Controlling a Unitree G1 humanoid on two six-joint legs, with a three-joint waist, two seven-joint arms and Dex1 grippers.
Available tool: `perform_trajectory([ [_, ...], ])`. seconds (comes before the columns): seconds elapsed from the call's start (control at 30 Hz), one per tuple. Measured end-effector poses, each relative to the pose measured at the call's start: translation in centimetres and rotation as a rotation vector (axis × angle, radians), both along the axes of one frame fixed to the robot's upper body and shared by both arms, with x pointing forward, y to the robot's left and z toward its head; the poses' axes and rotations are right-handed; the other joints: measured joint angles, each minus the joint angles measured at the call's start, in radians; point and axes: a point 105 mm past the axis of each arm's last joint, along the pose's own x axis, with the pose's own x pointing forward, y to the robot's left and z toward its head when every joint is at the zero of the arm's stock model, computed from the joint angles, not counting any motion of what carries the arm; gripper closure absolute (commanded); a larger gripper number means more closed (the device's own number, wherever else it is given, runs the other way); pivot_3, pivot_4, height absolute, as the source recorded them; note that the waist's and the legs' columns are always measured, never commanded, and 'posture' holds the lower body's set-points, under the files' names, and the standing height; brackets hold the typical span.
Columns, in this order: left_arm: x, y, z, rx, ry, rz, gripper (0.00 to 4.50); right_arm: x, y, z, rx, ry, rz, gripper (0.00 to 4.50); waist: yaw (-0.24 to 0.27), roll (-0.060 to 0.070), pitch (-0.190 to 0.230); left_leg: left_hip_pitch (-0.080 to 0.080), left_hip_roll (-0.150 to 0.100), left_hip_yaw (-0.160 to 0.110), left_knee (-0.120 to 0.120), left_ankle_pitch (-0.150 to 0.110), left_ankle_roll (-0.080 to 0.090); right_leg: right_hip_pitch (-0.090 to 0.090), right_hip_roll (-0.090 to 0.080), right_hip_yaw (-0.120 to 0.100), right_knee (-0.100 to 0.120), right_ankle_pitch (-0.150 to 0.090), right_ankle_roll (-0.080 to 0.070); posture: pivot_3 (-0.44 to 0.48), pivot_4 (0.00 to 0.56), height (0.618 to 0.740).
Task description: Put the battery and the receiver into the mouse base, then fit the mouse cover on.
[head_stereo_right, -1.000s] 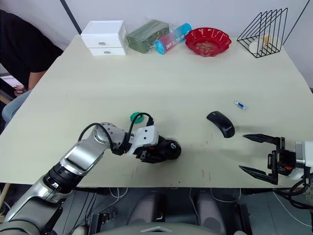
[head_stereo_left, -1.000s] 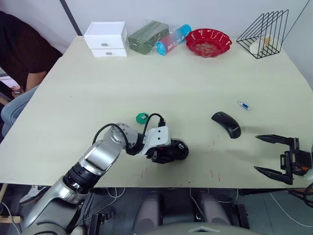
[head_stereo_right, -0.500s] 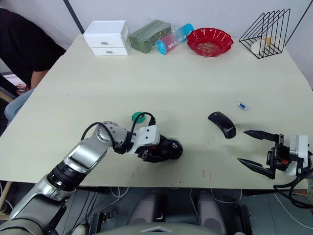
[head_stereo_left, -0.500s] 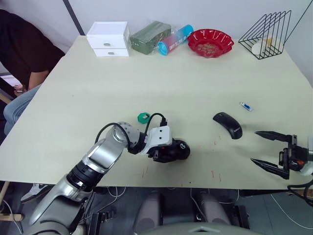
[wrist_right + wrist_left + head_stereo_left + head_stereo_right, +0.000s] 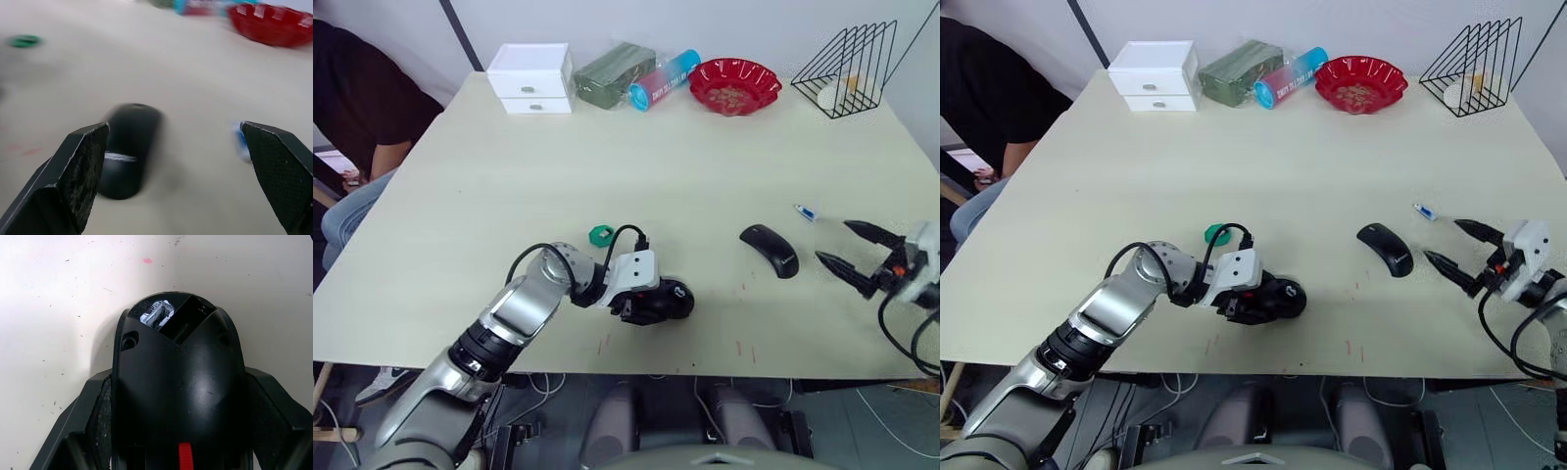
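While the base (image 5: 661, 301) is clamped by the left gripper (image 5: 641, 305) near the table's front edge, the spread right gripper (image 5: 850, 249) is aimed near the battery (image 5: 803, 211); fetching is judged underway, needing a closer, centred pinch

The left arm is showing a silver-grey metal casing in rounded segments, with a black joint band lower down near the table's edge. A black cable is looping over its wrist into a white boxy housing, and the left tool (image 5: 651, 304) beyond that is black. The right tool (image 5: 843, 246) is showing two slim, pointed black fingers (image 5: 73, 183) with coarse, grainy pads, a white wrist block with a small red-orange spot, and black cables trailing behind it.
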Motion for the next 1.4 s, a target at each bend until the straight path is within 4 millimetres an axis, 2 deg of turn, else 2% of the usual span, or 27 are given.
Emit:
perform_trajectory([
  [0.1,-0.1,0.0,0.0,0.001,0.002,0.009,1.52,1.5,0.1,-0.4,-0.015,0.034,-0.03,0.0,-0.001,0.0,0.0,0.0,0.0,0.0,0.0,0.0,0.0,0.0,0.0,0.0,0.0,0.0,0.0,0.0,0.15,0.74],
  [0.27,-0.1,0.0,0.0,0.003,0.003,0.013,1.52,3.0,0.0,-1.3,-0.028,0.101,-0.051,0.0,-0.001,0.0,0.0,0.0,0.0,0.001,0.0,0.0,0.0,0.0,0.0,0.0,0.0,0.0,0.0,0.0,0.15,0.74],
  [0.4,0.0,0.1,0.1,0.008,0.007,0.021,1.52,5.7,-1.6,-2.2,-0.077,0.216,-0.13,0.0,-0.013,0.001,0.0,0.0,0.0,0.002,0.0,0.0,0.0,0.0,0.0,0.001,0.0,0.0,0.0,0.0,0.15,0.74],
  [0.63,0.0,0.1,0.2,0.011,0.009,0.026,1.52,7.5,-1.6,-2.9,-0.089,0.324,-0.135,0.0,-0.018,0.001,0.0,0.0,0.0,0.003,0.0,0.0,0.0,0.0,0.0,0.002,0.0,0.001,0.001,0.0,0.15,0.74],
  [1.07,0.1,0.2,0.2,0.011,0.012,0.032,1.52,9.8,0.0,-3.1,-0.115,0.353,-0.108,0.0,-0.022,0.001,0.0,0.0,0.0,0.003,0.0,0.0,0.0,0.0,0.0,0.002,-0.001,0.001,0.002,0.0,0.15,0.74],
  [1.1,0.1,0.1,0.2,0.01,0.012,0.032,1.52,9.8,0.0,-3.3,-0.121,0.351,-0.108,0.39,-0.022,0.001,0.0,0.0,0.0,0.003,0.0,0.0,0.0,0.0,0.0,0.002,-0.001,0.001,0.002,0.0,0.15,0.74],
  [1.17,0.1,0.2,0.2,0.011,0.013,0.033,1.52,9.8,-0.1,-3.4,-0.127,0.346,-0.107,0.77,-0.022,0.001,0.0,0.0,0.0,0.003,0.0,0.0,0.0,0.0,0.0,0.002,0.0,0.001,0.002,0.0,0.15,0.74],
  [1.27,0.1,0.2,0.2,0.011,0.012,0.035,1.52,9.7,-0.1,-3.5,-0.127,0.344,-0.105,2.29,-0.023,0.001,0.0,0.0,0.0,0.003,0.0,0.0,0.0,0.0,0.0,0.002,0.0,0.001,0.002,0.0,0.15,0.74],
  [1.3,0.1,0.2,0.2,0.011,0.012,0.035,1.52,9.7,-0.1,-3.6,-0.127,0.343,-0.101,3.0,-0.023,0.001,0.0,0.0,0.0,0.003,0.0,0.0,0.0,0.0,0.0,0.002,0.0,0.001,0.002,0.0,0.15,0.74],
  [1.33,0.1,0.2,0.2,0.011,0.012,0.035,1.52,9.6,-0.1,-3.6,-0.127,0.343,-0.099,3.38,-0.023,0.001,0.0,0.0,0.0,0.003,0.0,0.0,0.0,0.0,-0.001,0.002,0.0,0.001,0.002,0.0,0.15,0.74],
  [1.4,0.1,0.2,0.2,0.011,0.012,0.035,1.52,9.6,-0.1,-3.5,-0.13,0.336,-0.09,4.41,-0.023,0.001,0.0,0.0,0.0,0.003,0.0,0.0,0.0,0.0,0.0,0.002,0.0,0.001,0.002,0.0,0.15,0.74],
])
